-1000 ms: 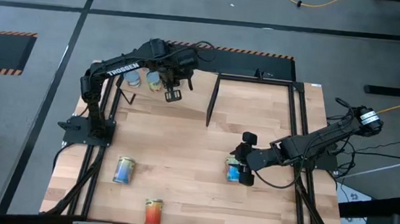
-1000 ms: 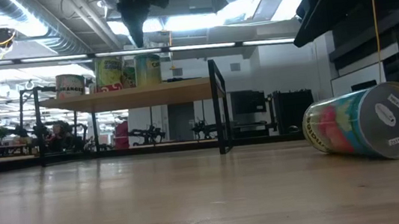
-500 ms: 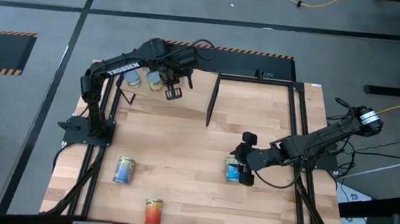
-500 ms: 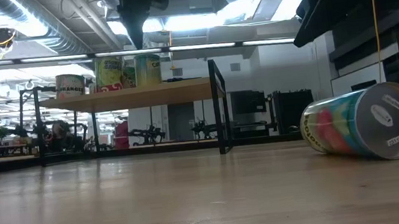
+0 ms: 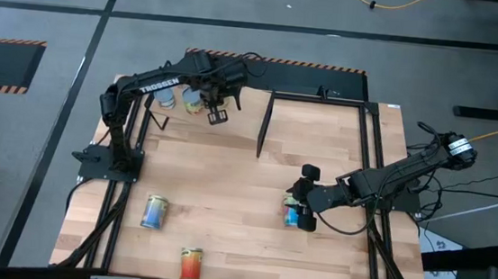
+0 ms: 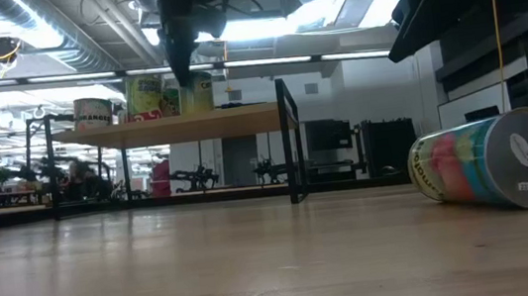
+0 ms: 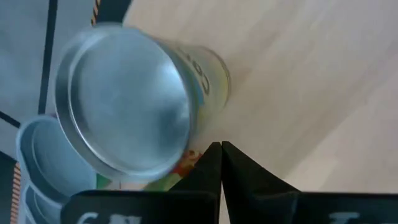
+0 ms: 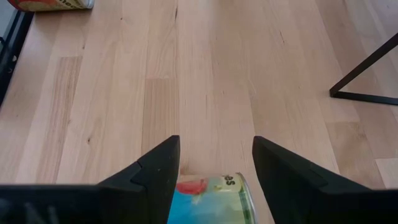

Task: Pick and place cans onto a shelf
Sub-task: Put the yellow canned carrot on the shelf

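Observation:
A can with a blue, red and green label (image 5: 292,217) lies on its side on the tabletop; it also shows in the low view (image 6: 493,162). My right gripper (image 5: 302,211) is open, with one finger on either side of it (image 8: 211,196). My left gripper (image 5: 218,115) is shut and empty above the shelf (image 6: 182,127), beside an upright can with a silvery top (image 7: 124,118). Three cans (image 6: 146,97) stand upright on the shelf's left part. Two more cans (image 5: 154,212) (image 5: 190,264) lie on the tabletop at the near left. My right gripper reaches slanting down over the lying can, one finger (image 8: 155,171) on each side of its label end (image 8: 208,185). I cannot tell whether the fingers touch it. The can rests on the table on its side.
The shelf's black upright divider (image 5: 265,123) stands at the far middle, and black frame rails (image 5: 375,169) run along the table's sides. A red can (image 8: 56,4) lies farther off on the wood. Bare wood lies between the shelf and the lying cans.
My left gripper has shifted a little toward the table's far right above the shelf's cans. The can between my right gripper's fingers has shifted slightly along the table, still lying on its side.

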Motion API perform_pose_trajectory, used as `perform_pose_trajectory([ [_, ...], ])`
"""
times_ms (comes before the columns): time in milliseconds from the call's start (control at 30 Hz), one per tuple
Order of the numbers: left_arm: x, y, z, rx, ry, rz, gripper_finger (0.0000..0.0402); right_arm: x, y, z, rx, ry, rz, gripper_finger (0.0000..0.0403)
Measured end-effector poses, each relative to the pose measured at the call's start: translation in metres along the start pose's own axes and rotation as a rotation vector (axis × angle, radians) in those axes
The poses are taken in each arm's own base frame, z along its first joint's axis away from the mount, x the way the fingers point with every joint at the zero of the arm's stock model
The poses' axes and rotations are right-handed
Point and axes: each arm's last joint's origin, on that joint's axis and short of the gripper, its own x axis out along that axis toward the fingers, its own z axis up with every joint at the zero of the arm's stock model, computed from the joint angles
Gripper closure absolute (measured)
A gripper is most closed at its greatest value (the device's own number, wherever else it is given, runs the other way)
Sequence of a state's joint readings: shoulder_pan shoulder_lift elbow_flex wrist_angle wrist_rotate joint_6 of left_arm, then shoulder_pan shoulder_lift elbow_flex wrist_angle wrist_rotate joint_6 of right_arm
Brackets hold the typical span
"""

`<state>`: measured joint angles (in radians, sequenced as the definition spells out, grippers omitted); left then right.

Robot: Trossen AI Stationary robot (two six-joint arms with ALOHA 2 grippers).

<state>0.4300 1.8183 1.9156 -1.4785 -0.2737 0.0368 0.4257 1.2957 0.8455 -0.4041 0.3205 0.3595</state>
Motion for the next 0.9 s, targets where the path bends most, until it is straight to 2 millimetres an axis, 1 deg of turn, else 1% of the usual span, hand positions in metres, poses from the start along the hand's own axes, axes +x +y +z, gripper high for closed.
perform_pose_trajectory([
  [100,0.001,0.002,0.003,-0.013,-0.031,0.004,0.0400,0.000,0.000,0.000,0.000,0.000,0.000,0.0196],
  [600,-0.001,0.006,0.020,0.033,-0.201,0.031,0.0399,0.000,0.000,0.000,-0.001,0.000,0.000,0.0196],
  [900,-0.002,0.014,0.031,-0.017,-0.318,0.047,0.0397,0.000,0.000,0.000,-0.001,0.000,0.000,0.0196],
])
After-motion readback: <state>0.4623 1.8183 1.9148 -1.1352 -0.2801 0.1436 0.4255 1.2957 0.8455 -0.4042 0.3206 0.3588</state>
